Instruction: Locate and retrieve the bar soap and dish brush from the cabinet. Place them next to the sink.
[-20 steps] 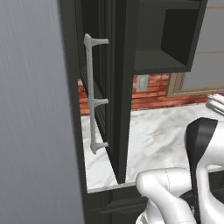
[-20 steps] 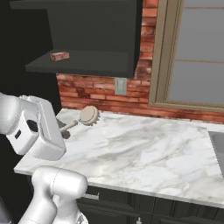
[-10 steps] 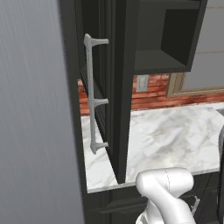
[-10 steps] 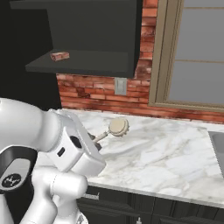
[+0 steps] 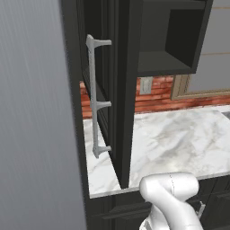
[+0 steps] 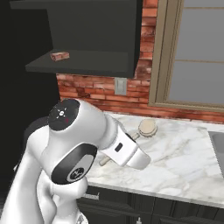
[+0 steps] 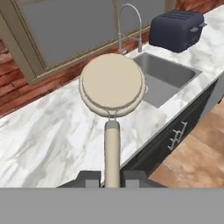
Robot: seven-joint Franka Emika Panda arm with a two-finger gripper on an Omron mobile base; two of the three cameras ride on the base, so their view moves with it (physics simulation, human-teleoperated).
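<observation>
Hand: the dark two-finger hand (image 7: 112,178) is pinched on the beige handle of the round-headed dish brush (image 7: 112,87); both tips press the handle partway along.
Dish brush: the handle runs straight out from the hand and the round cream head faces the camera. In the right base view the brush (image 6: 147,127) is carried above the white marble counter (image 6: 183,162), beyond the arm's white forearm.
Sink: the grey steel basin (image 7: 162,78) with its arched tap lies ahead of the brush head, set into the counter. A dark blue toaster (image 7: 176,27) stands beyond it.
Bar soap: the small reddish-brown block (image 6: 59,55) lies on the bottom panel of the matte-black wall cabinet (image 6: 87,26), well apart from the hand.
Step in hand: judged as carrying the brush across the counter toward the sink; the brush is out of the cabinet, the soap is not.
Next move: lower the brush onto bare marble just beside the basin, not into it, then spread the fingers. Retrieval of the soap comes after.
</observation>
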